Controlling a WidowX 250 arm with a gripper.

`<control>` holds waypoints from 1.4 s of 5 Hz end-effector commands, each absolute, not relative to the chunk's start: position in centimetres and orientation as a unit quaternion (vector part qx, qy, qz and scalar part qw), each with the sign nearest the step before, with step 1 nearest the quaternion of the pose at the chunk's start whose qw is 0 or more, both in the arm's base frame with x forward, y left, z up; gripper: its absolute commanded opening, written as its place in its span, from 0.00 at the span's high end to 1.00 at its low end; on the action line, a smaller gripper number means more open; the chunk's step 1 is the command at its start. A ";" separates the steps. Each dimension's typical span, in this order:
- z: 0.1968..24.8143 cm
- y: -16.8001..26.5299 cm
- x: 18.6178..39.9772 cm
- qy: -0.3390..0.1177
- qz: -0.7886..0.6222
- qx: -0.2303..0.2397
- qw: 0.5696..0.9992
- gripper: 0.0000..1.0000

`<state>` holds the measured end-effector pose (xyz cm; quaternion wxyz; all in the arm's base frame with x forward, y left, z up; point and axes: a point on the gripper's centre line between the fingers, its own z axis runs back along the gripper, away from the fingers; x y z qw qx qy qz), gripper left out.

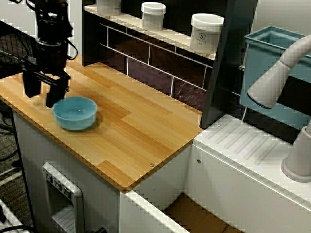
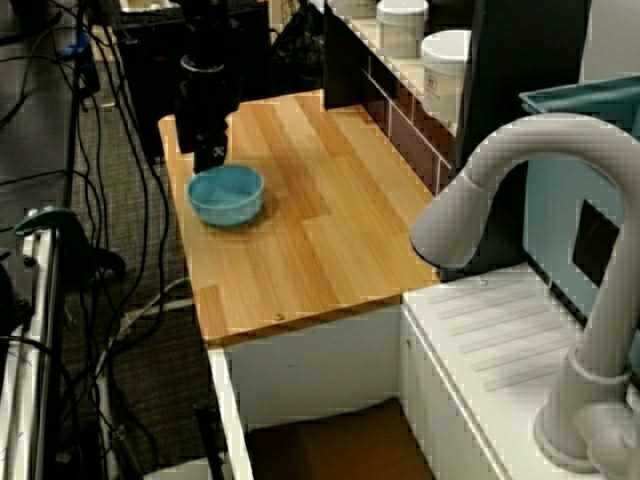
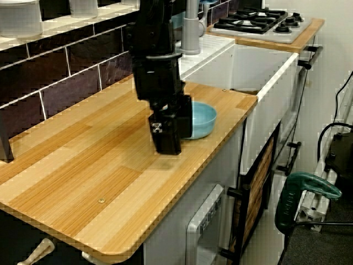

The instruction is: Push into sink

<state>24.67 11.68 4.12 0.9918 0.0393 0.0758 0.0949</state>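
Observation:
A small light-blue bowl (image 1: 75,112) (image 2: 226,194) (image 3: 201,119) sits upright on the wooden counter (image 1: 131,126). My black gripper (image 1: 43,94) (image 2: 200,152) (image 3: 175,138) hangs low over the counter, right beside the bowl on the side away from the sink. Its fingers are open and hold nothing; one finger (image 1: 54,95) stands at the bowl's rim, and touch cannot be judged. The sink (image 1: 194,213) (image 2: 330,440) (image 3: 259,66) is the recessed white-walled basin with a tan-brown bottom, past the counter's other end.
A grey faucet (image 1: 277,77) (image 2: 500,190) arches over the sink's ribbed white drainboard (image 1: 252,145). A teal bin (image 1: 272,43) and white jars (image 1: 206,31) stand along the back wall. A stove (image 3: 259,22) lies beyond the sink. Cables (image 2: 100,200) lie on the floor, and a green drill (image 3: 306,193) lies on a metal-framed stand.

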 end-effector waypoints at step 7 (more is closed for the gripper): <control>8.6 3.2 24.5 0.046 0.021 0.005 0.999 0.00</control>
